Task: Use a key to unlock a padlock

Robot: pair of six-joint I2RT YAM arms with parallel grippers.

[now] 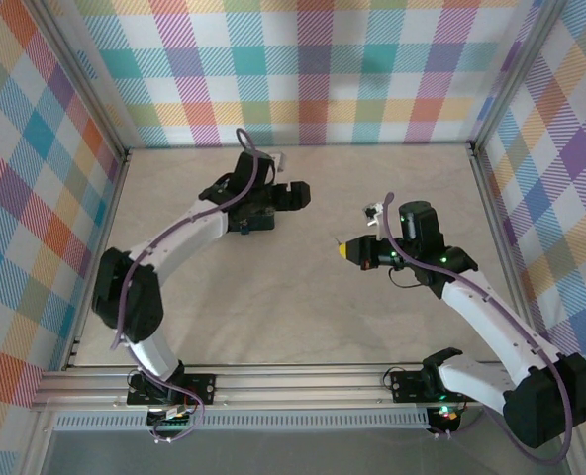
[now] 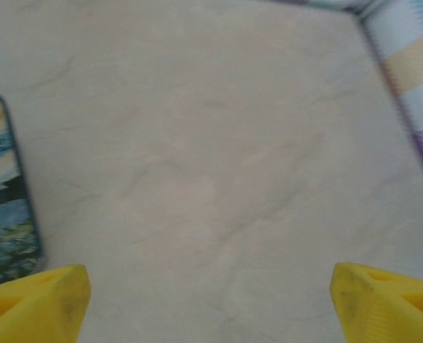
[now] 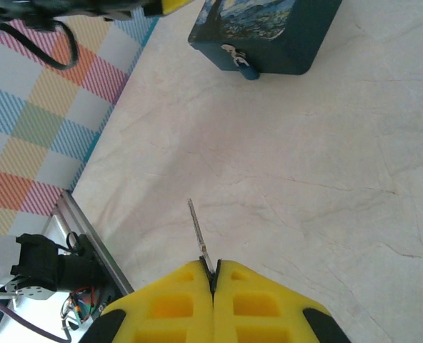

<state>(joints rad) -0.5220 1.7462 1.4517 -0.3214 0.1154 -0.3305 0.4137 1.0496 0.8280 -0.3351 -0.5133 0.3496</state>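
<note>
**Right end effector** (image 3: pixel 213 280): yellow fingers are pressed together and clamped on the key (image 3: pixel 196 229). The key's slim silvery shaft projects forward from between the tips. The unit sits near the middle of the tabletop (image 1: pixel 303 317), slightly toward the right edge.

**Padlock** (image 3: pixel 241 64): it hangs at the front face of the painted tin (image 3: pixel 269 28), blue body below a silvery shackle. The tin stands left of centre, toward the far edge. Whether the shackle is latched cannot be told. Key and padlock are well apart.

**Left end effector** (image 2: pixel 211 307): fingers are wide apart with nothing between them, over bare tabletop just beside the tin.
</note>
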